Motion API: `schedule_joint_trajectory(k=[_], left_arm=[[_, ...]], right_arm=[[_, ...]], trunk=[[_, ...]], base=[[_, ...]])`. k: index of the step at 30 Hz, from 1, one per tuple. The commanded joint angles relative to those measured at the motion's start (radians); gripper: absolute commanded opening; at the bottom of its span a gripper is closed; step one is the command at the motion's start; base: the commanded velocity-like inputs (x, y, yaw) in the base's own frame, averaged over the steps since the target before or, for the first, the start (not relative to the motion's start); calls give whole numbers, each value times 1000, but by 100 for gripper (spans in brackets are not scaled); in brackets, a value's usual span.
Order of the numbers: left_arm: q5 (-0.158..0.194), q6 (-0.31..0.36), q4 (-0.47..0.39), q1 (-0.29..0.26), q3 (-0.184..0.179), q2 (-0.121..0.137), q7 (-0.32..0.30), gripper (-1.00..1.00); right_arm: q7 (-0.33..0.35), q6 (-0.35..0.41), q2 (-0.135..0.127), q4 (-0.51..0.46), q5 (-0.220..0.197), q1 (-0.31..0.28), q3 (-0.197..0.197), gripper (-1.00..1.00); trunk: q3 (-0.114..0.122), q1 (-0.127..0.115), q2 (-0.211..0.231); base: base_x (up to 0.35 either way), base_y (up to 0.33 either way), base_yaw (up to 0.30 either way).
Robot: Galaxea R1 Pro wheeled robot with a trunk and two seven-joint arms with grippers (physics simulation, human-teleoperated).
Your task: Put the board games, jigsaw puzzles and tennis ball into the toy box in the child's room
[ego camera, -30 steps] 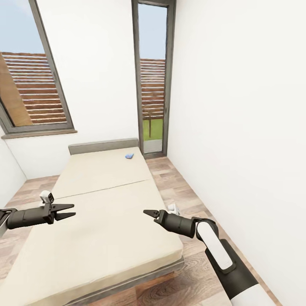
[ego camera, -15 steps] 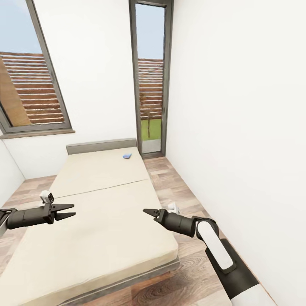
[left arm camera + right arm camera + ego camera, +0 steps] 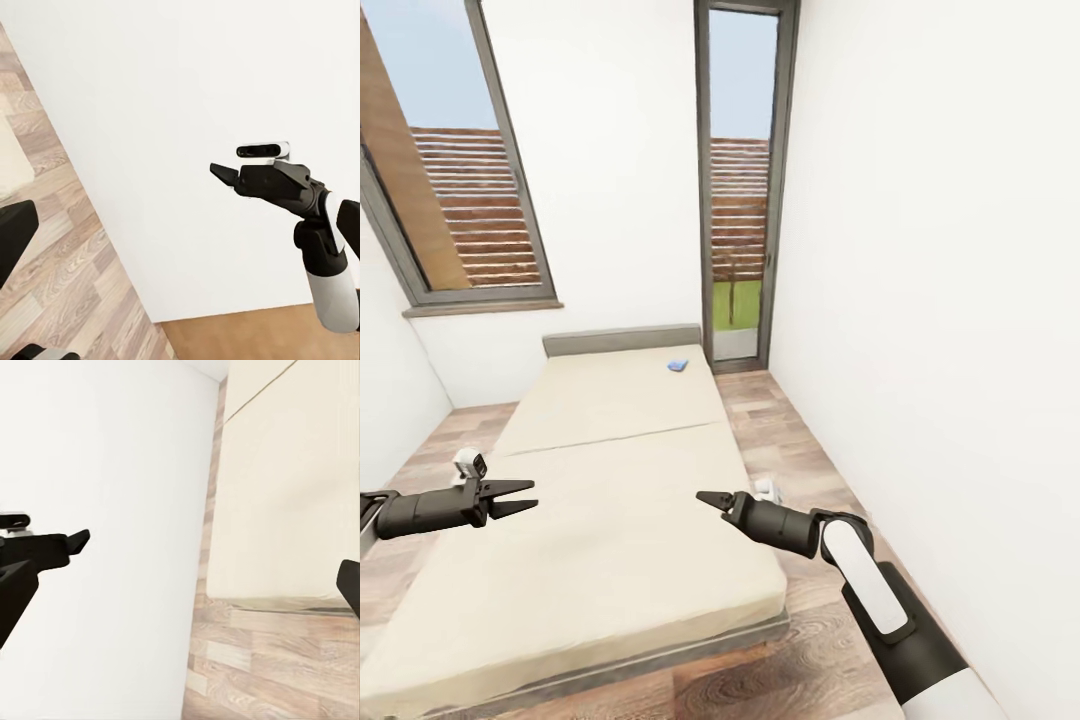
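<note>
- I carry the left pincer (image 3: 525, 493) spread and empty over the large beige bed (image 3: 600, 480), ready to grab.
- The right pincer (image 3: 710, 499) hovers there too; I cannot tell its gap.
- The small blue board game box (image 3: 677, 365) lies near the bed's grey headboard (image 3: 620, 340), well beyond both pincers.

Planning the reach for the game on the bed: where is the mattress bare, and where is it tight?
The bed is bare from its foot up to the seam across the mattress, under the left hand and right hand. The one item is the small blue board game, near the headboard. The floor strip between bed and right wall is narrow.
</note>
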Motion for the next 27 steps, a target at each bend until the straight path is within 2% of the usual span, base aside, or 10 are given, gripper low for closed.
schedule_joint_trajectory(k=[1,9,27], left_arm=[[2,11,0,-1,-3,1,-4,100],[2,11,0,-1,-3,1,-4,100],[0,9,0,-1,-4,1,-4,100]], right_arm=[[7,3,1,0,7,-1,-1,100],[4,3,11,0,8,-1,0,100],[3,3,14,3,9,-1,0,100]], trunk=[[-2,1,-2],[-2,1,-2],[-6,1,-2]], base=[[0,-109,279],[0,-109,287],[0,-114,292]])
